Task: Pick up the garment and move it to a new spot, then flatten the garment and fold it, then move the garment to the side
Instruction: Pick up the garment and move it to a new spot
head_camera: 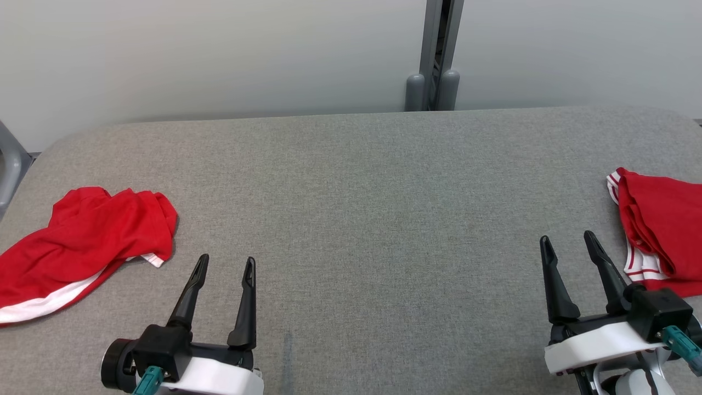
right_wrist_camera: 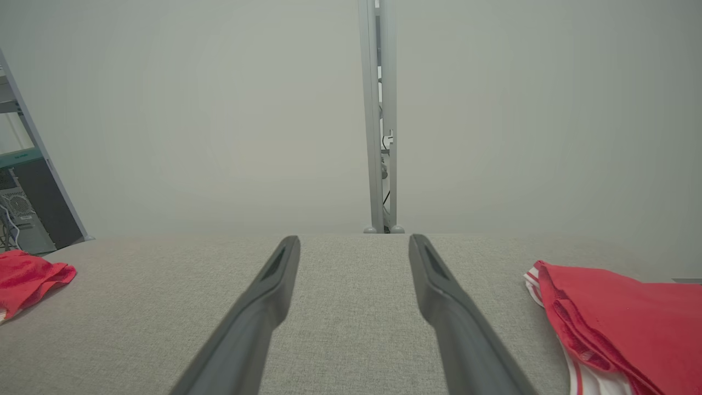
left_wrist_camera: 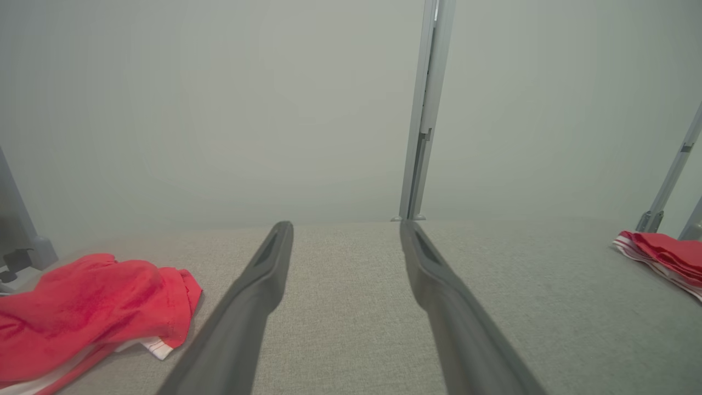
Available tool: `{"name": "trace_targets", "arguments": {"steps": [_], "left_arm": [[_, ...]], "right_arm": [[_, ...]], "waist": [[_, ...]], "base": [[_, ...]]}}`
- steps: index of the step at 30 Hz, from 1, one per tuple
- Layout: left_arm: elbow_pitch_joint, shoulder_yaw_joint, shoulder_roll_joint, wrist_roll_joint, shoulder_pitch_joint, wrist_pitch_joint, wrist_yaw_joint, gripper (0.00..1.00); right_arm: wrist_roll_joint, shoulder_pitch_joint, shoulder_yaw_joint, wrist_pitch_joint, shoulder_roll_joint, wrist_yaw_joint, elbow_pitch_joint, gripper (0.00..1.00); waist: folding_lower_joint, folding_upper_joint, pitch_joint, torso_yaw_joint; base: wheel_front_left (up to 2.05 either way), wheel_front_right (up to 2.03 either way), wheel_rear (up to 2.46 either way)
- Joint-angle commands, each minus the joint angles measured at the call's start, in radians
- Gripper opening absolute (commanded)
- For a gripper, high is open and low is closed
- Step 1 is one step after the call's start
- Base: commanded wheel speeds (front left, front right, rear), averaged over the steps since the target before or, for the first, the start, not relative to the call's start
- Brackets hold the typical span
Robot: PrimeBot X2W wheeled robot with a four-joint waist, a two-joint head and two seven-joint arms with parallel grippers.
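A crumpled red garment with white trim lies in a heap at the left side of the grey cloth-covered table; the same garment appears at the left of both wrist views. My left gripper hovers open just to its right, empty, fingers pointing away from me. A second red garment with white stripes lies folded at the table's right edge, also seen as a folded garment in the wrist views. My right gripper stands open and empty just left of it.
A grey upright post stands behind the table's far edge against a pale wall. A grey frame leg shows at the far left. The wide middle of the table lies bare between the two grippers.
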Motion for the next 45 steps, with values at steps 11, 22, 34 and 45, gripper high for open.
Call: {"name": "trace_targets", "arguments": {"steps": [11,22,34,45], "left_arm": [[0.008,0.000,0.003,-0.005,-0.017,-0.003,-0.004,1.00],[0.011,0.024,0.003,0.001,-0.023,-0.003,-0.004,1.00],[0.006,0.066,0.003,0.017,0.003,-0.003,-0.012,1.00],[-0.026,0.101,0.002,0.009,0.043,-0.003,0.005,1.00]], "right_arm": [[0.004,0.000,-0.005,-0.001,-0.002,-0.001,0.006,1.00],[0.013,-0.014,0.034,-0.001,-0.003,-0.001,0.013,1.00],[0.047,-0.015,0.117,-0.001,-0.003,-0.001,0.011,1.00],[0.082,-0.042,0.223,-0.001,-0.004,-0.001,0.035,1.00]], "waist": [[0.0000,-0.0001,0.009,0.033],[0.0000,-0.0001,0.015,0.175],[0.0000,-0.0001,-0.016,0.367],[0.0000,-0.0001,-0.025,0.465]], "base": [[0.00,0.00,0.00],[0.00,0.00,0.00],[0.00,0.00,0.00],[0.00,0.00,0.00]]}}
